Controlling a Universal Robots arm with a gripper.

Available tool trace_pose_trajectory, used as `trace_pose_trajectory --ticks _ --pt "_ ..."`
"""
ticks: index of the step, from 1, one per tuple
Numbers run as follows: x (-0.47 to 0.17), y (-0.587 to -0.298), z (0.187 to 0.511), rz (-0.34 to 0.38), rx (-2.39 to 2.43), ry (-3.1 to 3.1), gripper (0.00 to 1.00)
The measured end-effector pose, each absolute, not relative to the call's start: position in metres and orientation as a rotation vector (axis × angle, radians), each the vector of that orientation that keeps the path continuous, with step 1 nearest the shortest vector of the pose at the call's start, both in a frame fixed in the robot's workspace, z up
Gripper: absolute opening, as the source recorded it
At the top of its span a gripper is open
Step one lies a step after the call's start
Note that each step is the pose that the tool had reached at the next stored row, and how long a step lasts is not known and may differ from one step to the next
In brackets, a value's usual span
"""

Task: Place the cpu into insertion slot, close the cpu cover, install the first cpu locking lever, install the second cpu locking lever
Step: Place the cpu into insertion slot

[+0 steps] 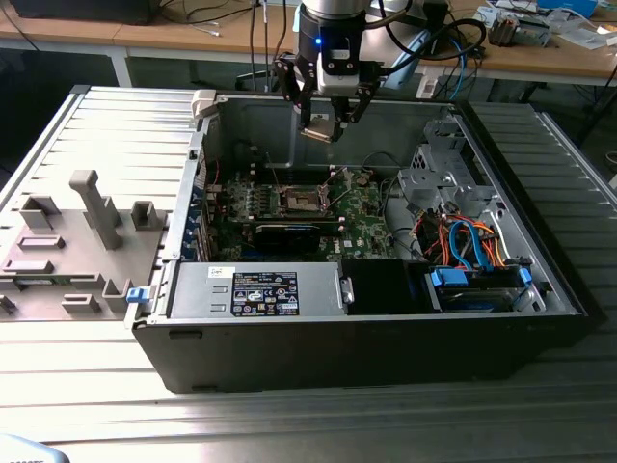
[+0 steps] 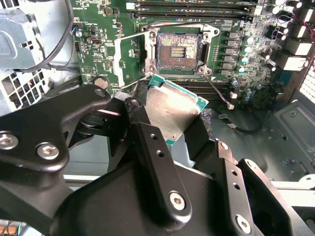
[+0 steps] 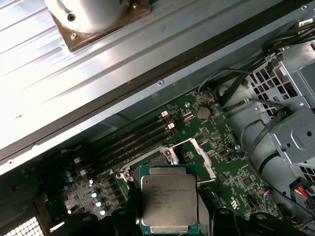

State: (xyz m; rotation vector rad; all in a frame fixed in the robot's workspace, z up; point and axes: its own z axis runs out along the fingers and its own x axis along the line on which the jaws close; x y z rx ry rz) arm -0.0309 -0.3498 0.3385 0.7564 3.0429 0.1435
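My gripper (image 1: 320, 125) hangs above the open computer case, shut on the cpu (image 1: 318, 130). In the second wrist view the silvery-tan chip (image 2: 173, 109) (image 3: 169, 199) sits tilted between the black fingers (image 2: 147, 142). Below it on the green motherboard (image 1: 362, 217) lies the insertion slot (image 1: 301, 200) (image 2: 178, 50), dark, bare and silver-rimmed. In the first wrist view the cpu covers most of the slot (image 3: 158, 160). The cpu cover (image 2: 129, 59) (image 3: 199, 157) is swung open beside the slot, its window showing green board. The cpu is well above the slot, touching nothing.
A silver power supply (image 1: 255, 289) fills the case front. A drive cage (image 1: 439, 174) and cable bundle (image 1: 463, 241) stand at the exterior view's right. Memory slots (image 2: 197, 7) run beside the socket. A grey fixture (image 1: 87, 222) sits outside the case.
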Motion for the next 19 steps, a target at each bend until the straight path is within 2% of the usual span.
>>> trace_pose_trajectory --ticks 19 --pt "-0.0309 -0.3498 0.3383 0.143 0.785 3.035 0.55"
